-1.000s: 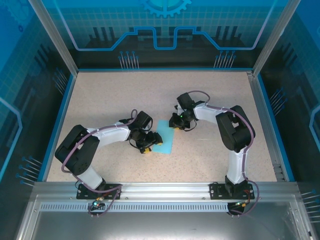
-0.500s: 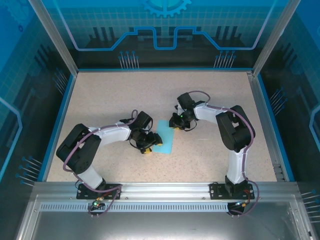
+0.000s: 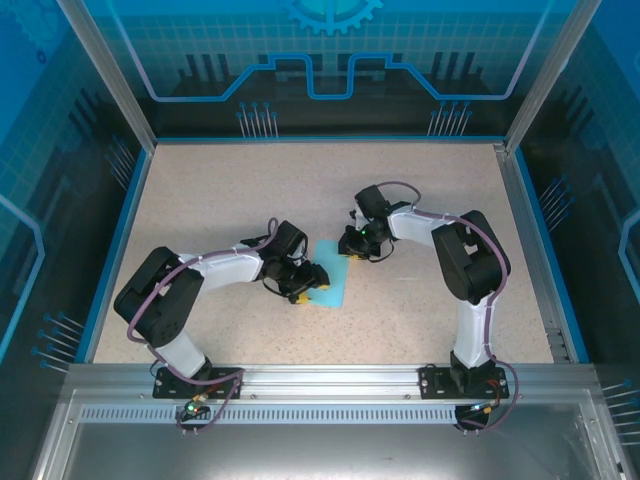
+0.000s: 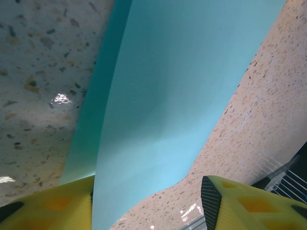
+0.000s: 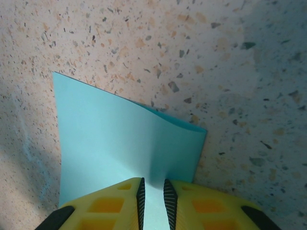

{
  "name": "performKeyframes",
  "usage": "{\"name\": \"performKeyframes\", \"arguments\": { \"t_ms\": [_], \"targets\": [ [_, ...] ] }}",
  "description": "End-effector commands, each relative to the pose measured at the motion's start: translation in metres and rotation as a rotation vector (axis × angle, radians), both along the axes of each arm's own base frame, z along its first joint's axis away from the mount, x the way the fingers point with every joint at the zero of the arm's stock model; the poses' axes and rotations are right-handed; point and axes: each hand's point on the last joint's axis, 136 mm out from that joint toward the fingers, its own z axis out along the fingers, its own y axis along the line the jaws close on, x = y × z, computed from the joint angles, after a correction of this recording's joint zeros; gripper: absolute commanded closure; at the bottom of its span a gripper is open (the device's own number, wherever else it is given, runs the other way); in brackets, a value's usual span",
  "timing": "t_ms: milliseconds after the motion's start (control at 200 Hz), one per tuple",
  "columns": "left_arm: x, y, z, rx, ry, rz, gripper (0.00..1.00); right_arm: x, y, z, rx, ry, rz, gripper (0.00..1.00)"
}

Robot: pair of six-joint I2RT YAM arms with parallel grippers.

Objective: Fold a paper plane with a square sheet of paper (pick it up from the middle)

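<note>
The square sheet of paper (image 3: 329, 283) is light cyan and lies folded over on the speckled table between my two grippers. My left gripper (image 3: 304, 284) sits at its left edge. In the left wrist view the paper (image 4: 163, 96) curves up between the yellow fingers, its edge against the left finger (image 4: 57, 206), and the left gripper (image 4: 148, 189) is open. My right gripper (image 3: 352, 249) is at the sheet's far right corner. In the right wrist view the upper layer of the paper (image 5: 110, 143) lifts off the table and runs into the right gripper (image 5: 152, 184), whose jaws are nearly together on it.
A blue rim (image 3: 120, 240) and glass walls enclose the speckled table (image 3: 250, 190). An aluminium rail (image 3: 330, 378) with both arm bases runs along the near edge. Bare tabletop lies behind and beside the paper.
The left gripper's jaws have narrowed and it has edged slightly right onto the paper. The right gripper has not moved; its jaws have not changed.
</note>
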Motion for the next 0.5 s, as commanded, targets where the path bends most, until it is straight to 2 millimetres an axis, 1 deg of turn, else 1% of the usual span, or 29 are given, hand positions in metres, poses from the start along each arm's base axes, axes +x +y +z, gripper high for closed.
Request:
{"name": "performKeyframes", "arguments": {
  "t_ms": [0, 140, 235, 330, 495],
  "targets": [
    [0.004, -0.01, 0.022, -0.061, -0.057, -0.037, 0.46, -0.018, -0.023, -0.041, -0.101, 0.109, -0.033, 0.77],
    [0.009, -0.019, 0.039, -0.118, -0.106, -0.057, 0.47, -0.019, -0.023, -0.043, -0.108, 0.115, -0.031, 0.77],
    [0.012, -0.029, 0.049, -0.178, -0.125, -0.074, 0.47, -0.019, -0.023, -0.045, -0.111, 0.121, -0.031, 0.77],
    [0.015, -0.036, 0.052, -0.223, -0.131, -0.082, 0.46, -0.02, -0.024, -0.047, -0.116, 0.127, -0.031, 0.77],
    [0.024, -0.046, 0.053, -0.249, -0.139, -0.089, 0.46, -0.021, -0.024, -0.048, -0.117, 0.131, -0.027, 0.77]
  ]
}}
